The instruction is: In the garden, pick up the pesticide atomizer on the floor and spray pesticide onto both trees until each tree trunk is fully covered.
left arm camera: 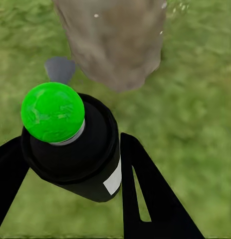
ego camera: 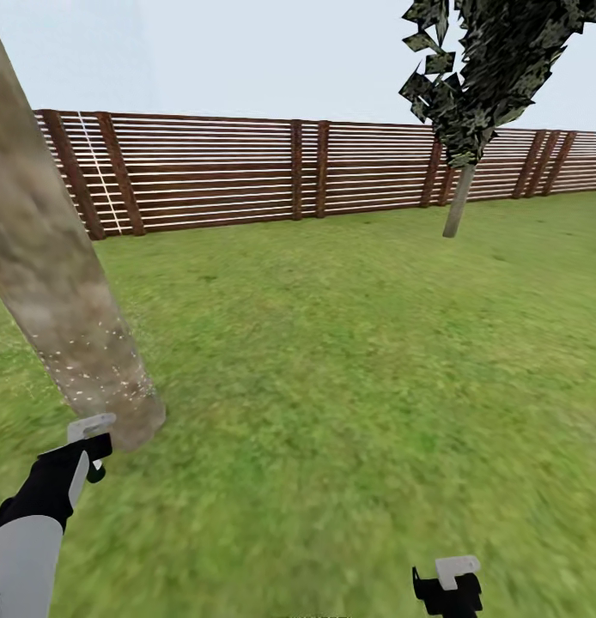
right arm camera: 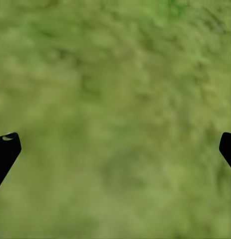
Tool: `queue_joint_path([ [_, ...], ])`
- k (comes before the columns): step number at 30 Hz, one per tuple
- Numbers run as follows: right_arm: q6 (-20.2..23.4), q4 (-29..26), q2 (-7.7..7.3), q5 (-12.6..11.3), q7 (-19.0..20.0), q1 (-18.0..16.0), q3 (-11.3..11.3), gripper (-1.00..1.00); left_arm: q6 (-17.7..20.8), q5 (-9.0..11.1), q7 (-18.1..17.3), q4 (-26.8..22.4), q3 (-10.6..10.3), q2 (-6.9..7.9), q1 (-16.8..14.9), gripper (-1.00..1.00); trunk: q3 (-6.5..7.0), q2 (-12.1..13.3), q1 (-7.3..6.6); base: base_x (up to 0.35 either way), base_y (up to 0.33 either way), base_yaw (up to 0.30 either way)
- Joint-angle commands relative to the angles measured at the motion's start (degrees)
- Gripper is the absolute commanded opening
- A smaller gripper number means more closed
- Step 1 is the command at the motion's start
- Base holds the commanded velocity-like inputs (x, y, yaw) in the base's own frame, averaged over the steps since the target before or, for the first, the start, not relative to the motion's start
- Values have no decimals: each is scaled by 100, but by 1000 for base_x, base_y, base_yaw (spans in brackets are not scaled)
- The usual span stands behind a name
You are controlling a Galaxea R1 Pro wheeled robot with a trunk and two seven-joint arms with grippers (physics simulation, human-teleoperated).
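Left gripper [left arm camera: 70, 164] clamps the pesticide atomizer [left arm camera: 70, 149], nozzle aimed at the near tree trunk [ego camera: 66, 326] — white flecks already there. Right gripper [right arm camera: 115, 149] spread wide, idle over lawn [ego camera: 349, 360].

You are out on open lawn [ego camera: 349, 369], a mottled green turf that runs unbroken from beneath your tools to the boundary ahead. Beyond your tools, across that grass, a brown fence [ego camera: 229, 172] of horizontal slats on darker upright posts spans the whole width, bending away past your right tool's side. In front of the fence on that side stands a small dark-leaved tree [ego camera: 474, 77] on a thin pale stem. Above the fence the sky [ego camera: 246, 51] is a flat, pale blue-grey, and the light is even, with no strong shadows on the grass.
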Motion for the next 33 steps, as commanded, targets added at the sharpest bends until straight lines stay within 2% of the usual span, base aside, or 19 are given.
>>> queue_joint_path([
  [1, -21, 12, -2, 61, -34, -6, -34, 100, 28, -44, -9, -8, 11, -5, -6, -100, -5, -2, -2, -193, -212, 276],
  [6, -22, 12, -4, 61, -36, -7, -34, 100, 28, -40, -46, -9, 20, -5, 18, -100, -5, -2, -2, -311, -67, 205],
  [10, -24, 11, -7, 61, -32, -6, -36, 100, 20, -36, -82, 21, 20, -5, 20, -100, -5, -2, -2, -350, -1, 11],
  [17, -28, 11, 6, 61, -30, -7, -34, 100, 20, -41, -107, 44, 14, -107, 20, -100, -5, -2, -2, -350, 0, 0],
  [22, -27, -22, -13, 54, -37, -7, -60, 100, 33, -45, -119, 58, 15, -118, 23, -100, -5, -2, -2, -290, 0, 0],
  [24, -24, -90, -29, 53, -30, -9, -74, 100, 31, -60, -207, 106, -6, -76, 26, -100, -5, -2, -2, -54, 0, 0],
  [25, -24, -237, -47, 60, -8, -10, -58, 100, -10, -83, -435, 122, -22, -55, 33, -100, -5, -2, -2, -19, 0, 0],
  [26, -28, -471, -41, 168, 49, -9, 203, 100, -200, -311, -1042, 134, -130, 6, 139, -100, -5, -2, -2, -8, 0, 0],
  [27, -23, -611, -38, 362, 314, -18, 766, 100, -413, -741, -1817, 133, -376, 159, 236, -100, -5, -2, -2, -3, 0, 0],
  [28, -15, -712, -37, 472, 809, -89, 1339, 100, -580, -1115, -2632, 131, -560, 327, 273, -100, -5, -2, -2, -2, 0, 0],
  [29, -1, -953, -36, 543, 1648, -272, 1869, 100, -730, -1438, -3733, 103, -711, 539, 293, -100, -5, -2, -2, 0, 0, 0],
  [30, 6, -1137, -36, 569, 2277, -403, 2072, 100, -803, -1599, -4414, 88, -784, 666, 292, -100, -5, -2, -2, 0, 0, 0],
  [31, 16, -1349, -36, 586, 3192, -563, 2199, 100, -891, -1847, -5181, 92, -936, 800, 271, -100, -5, -2, -2, 0, 0, 0],
  [32, 24, -1472, -36, 591, 3916, -705, 2242, 100, -954, -2053, -5673, 103, -1113, 850, 253, -100, -5, -2, -2, 0, 0, 0],
  [33, 66, -1593, -27, 602, 4689, -891, 2276, 100, -1007, -2264, -6137, 105, -1381, 856, 241, -100, -5, -2, -2, 0, 0, 0],
])
